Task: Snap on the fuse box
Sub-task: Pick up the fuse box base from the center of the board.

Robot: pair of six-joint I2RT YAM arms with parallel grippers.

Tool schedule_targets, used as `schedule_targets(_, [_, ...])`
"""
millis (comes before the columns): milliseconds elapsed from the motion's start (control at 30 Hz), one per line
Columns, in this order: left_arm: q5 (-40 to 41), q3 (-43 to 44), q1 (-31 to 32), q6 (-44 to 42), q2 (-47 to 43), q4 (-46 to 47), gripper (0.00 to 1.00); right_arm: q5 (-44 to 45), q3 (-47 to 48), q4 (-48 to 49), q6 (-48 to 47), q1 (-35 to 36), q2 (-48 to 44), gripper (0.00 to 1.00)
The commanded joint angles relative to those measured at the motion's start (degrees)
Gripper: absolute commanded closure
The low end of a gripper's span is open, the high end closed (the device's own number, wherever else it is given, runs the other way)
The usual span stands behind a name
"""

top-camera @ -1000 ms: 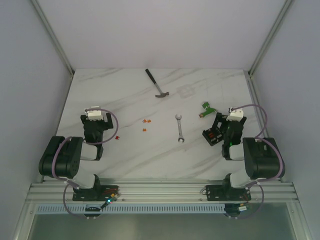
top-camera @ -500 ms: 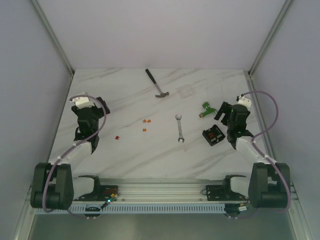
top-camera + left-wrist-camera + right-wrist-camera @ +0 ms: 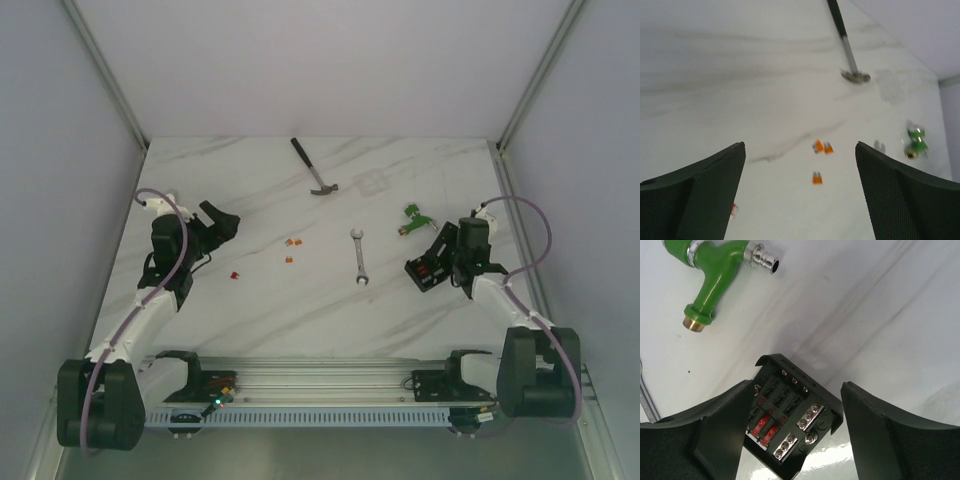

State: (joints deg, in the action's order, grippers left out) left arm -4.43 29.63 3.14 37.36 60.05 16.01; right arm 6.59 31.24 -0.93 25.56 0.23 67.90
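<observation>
The fuse box [image 3: 424, 272] is a small black box lying open side up on the right of the table. In the right wrist view the fuse box [image 3: 790, 415] shows two red fuses, empty slots and silver screw terminals. My right gripper [image 3: 441, 254] is open and hangs just above it. In the right wrist view the right gripper [image 3: 797, 386] has its jaws spread on either side of the box, and I cannot tell if they touch it. My left gripper [image 3: 222, 220] is open and empty over the left of the table. The left wrist view shows the left gripper [image 3: 800, 146] wide open.
A green connector [image 3: 412, 217] lies behind the fuse box, also seen in the right wrist view [image 3: 715, 270]. A wrench [image 3: 359, 258] lies mid-table and a hammer [image 3: 315, 170] at the back. Loose orange fuses [image 3: 292, 243] and a red fuse [image 3: 235, 274] lie left of the wrench.
Both arms have unfolded from their rest pose. The left gripper has swung out and to the right. The right gripper has come down over the fuse box.
</observation>
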Motion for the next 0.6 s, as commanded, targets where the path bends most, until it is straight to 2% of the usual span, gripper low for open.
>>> schedule_targets(0, [-12.18,1.22,0.46,1.58,-1.84,-5.93,0.0,-3.24,-0.71,-1.54,1.13,0.24,0.71,0.25])
schedule_targets(267, [-18.33,4.8,0.84,-4.24,-4.88,-19.55,0.0,-9.75,-1.63,-3.33,2.39,0.99,0.68,0.31])
schedule_targets(300, [-18.61,5.44,0.82,-5.23,-5.22,-21.37,0.0,-10.48,-2.03,-3.43,2.74,1.32,0.21,0.36])
schedule_targets(333, [-18.87,5.84,0.82,-5.94,-5.62,-23.17,0.0,-11.22,-2.43,-3.42,3.17,1.72,-0.32,0.37])
schedule_targets(567, [-20.74,7.14,0.84,-9.83,-6.17,-26.99,0.0,-16.0,-4.41,-5.31,3.95,5.48,-3.46,0.39])
